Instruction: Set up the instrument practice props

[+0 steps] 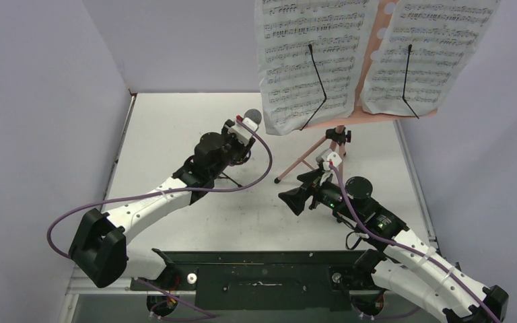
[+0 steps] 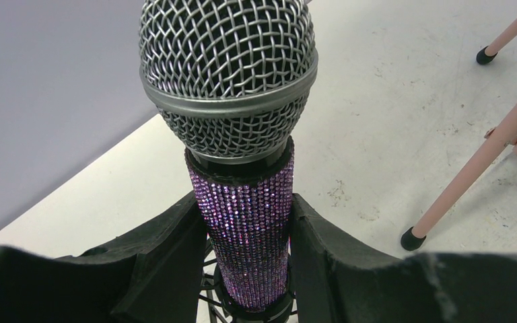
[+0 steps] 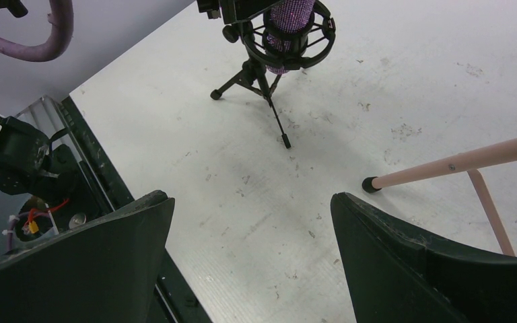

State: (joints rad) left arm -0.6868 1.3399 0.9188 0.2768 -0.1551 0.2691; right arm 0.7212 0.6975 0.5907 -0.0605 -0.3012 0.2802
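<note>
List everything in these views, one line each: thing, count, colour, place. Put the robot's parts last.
music stand: one, pink, perforated, on tripod legs at the table's far right
sheet-music pages: two, white, side by side on the music stand
microphone: one, glittery purple with a grey mesh head, upright in the mic stand's ring
mic stand: one, black tripod, on the table's left-centre
table: one, white, scuffed
cables: two, purple, one along each arm
left gripper: one, black, closed on the microphone's body
right gripper: one, black, open and empty, above the table near a music stand leg
</note>
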